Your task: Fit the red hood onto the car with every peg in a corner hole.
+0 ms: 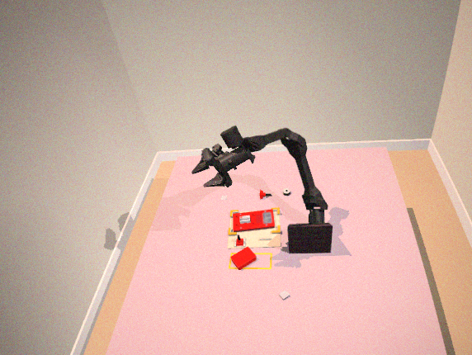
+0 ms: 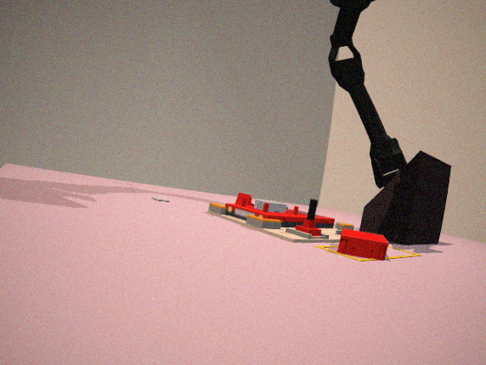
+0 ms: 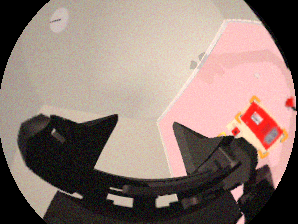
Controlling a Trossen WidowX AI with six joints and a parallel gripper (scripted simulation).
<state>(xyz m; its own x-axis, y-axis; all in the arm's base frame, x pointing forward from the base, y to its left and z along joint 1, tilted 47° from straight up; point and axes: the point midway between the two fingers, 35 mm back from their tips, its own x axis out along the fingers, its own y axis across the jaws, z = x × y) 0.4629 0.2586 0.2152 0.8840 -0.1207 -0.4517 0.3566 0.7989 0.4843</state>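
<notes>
Spread wide and holding nothing, the gripper point(image 1: 211, 173) hangs in the air beyond the far side of the jig, well apart from everything on the table; in the wrist view its two dark fingers frame mostly wall, with the chassis point(image 3: 261, 121) off at the right edge. The hood point(image 1: 243, 257) lies on the pink table point(image 1: 351, 289) inside a yellow outlined rectangle point(image 1: 264, 268), just in front of the jig point(image 1: 256, 239) and near the arm's black base point(image 1: 309, 237), turned slightly askew to that outline. It reads as a small rigid shell, probably light and stiff, with smooth flat faces that may slip under a weak pinch. The best hold looks to be across its two long side walls, near the middle, coming straight down so the shell stays level and the corner holes stay free for the pegs. The chassis point(image 1: 253, 220) sits in the jig with the grey engine block point(image 1: 268, 217) showing.
</notes>
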